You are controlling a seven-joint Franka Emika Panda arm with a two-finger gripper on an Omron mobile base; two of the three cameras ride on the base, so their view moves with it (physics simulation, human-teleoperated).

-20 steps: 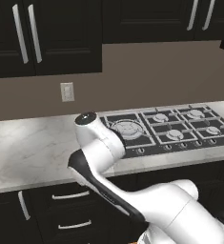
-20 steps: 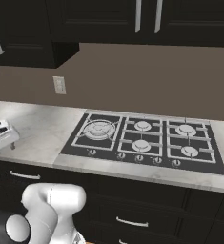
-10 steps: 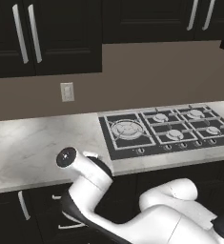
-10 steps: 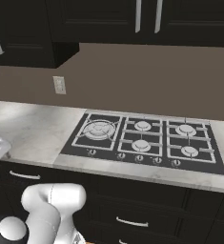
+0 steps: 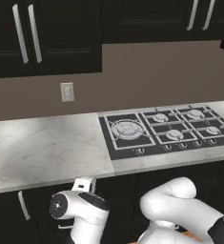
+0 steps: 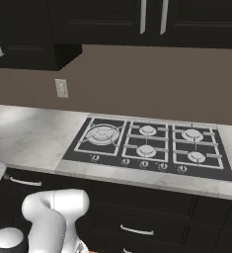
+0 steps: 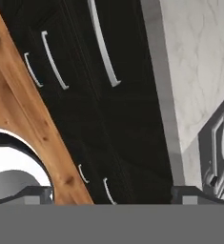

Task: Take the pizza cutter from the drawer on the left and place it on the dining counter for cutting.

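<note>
Dropping since a second ago, your arm's wrist has sunk from above the marble counter (image 5: 42, 152) to below its edge, in front of the black cabinet fronts. The gas stove (image 6: 147, 143) sits unchanged. Your gripper (image 7: 111, 193) has its jaws spread wide with nothing between them, facing the drawer (image 7: 104, 47), which is closed. You cannot see the pizza cutter from here.
</note>
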